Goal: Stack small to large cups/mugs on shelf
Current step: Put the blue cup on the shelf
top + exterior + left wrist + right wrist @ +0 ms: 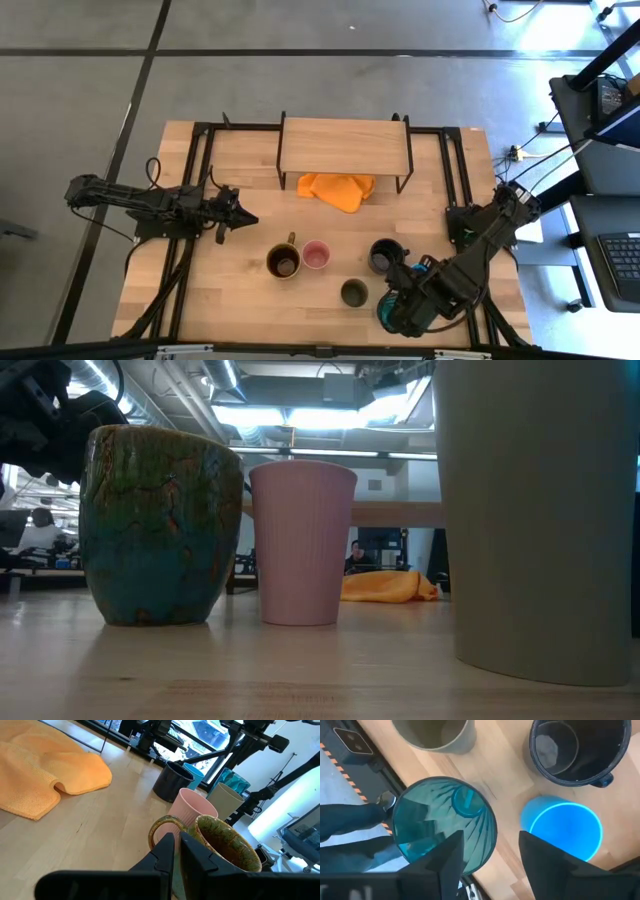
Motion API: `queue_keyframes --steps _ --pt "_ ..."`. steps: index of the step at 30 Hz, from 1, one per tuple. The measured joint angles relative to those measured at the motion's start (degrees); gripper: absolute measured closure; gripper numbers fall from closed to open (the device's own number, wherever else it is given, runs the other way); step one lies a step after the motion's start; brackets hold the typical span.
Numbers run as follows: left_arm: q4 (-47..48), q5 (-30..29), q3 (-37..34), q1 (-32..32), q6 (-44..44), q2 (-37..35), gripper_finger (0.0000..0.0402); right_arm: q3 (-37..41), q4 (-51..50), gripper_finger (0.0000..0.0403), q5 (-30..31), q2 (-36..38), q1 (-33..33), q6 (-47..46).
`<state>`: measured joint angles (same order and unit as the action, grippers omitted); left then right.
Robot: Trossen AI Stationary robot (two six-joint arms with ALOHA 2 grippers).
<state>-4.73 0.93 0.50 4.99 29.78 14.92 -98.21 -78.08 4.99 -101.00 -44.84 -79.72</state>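
The light-wood shelf (344,146) stands at the table's far side and bears nothing. The mustard-brown mug (283,262), pink cup (316,254), black mug (385,256) and olive-grey cup (354,293) stand on the table nearer the front. My right gripper (490,855) is open and points down at the front right. One finger stands over the teal tumbler's (445,830) mouth and the other beside the light blue mug (562,832). I cannot tell whether it touches either. My left gripper (177,850) is shut and empty, level, short of the mustard mug's handle (160,827).
An orange cloth (338,190) lies on the table, partly under the shelf's front edge. Black rails (190,170) run along both table sides. The olive-grey cup (540,510) fills the low view's right side, next to the pink cup (300,540).
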Motion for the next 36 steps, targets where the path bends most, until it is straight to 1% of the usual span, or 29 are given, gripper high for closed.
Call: queue_keyframes --steps 6,11,16,23,32,36 --pt "0.00 0.00 -0.01 0.02 0.00 0.00 0.0382 0.00 -2.09 0.0221 0.03 -2.23 0.00 0.85" --pt "0.01 0.00 0.00 0.00 0.00 0.00 0.0382 0.00 -2.90 0.0217 2.65 -2.81 0.29 0.92" --pt "0.00 0.00 0.00 0.00 0.00 0.00 0.0382 0.27 -3.79 0.0213 3.01 -2.80 0.44 0.77" --pt "0.00 0.00 0.01 0.00 0.00 0.00 0.0382 3.04 -0.20 0.0212 0.11 -2.84 0.35 0.32" --pt "0.00 0.00 0.00 0.00 0.00 0.00 0.0382 5.87 1.44 0.0212 1.32 -2.73 -0.13 -0.95" --pt "0.02 0.00 0.01 0.02 0.00 0.00 0.0382 7.69 2.30 0.0215 -0.22 -2.79 -0.12 -0.97"
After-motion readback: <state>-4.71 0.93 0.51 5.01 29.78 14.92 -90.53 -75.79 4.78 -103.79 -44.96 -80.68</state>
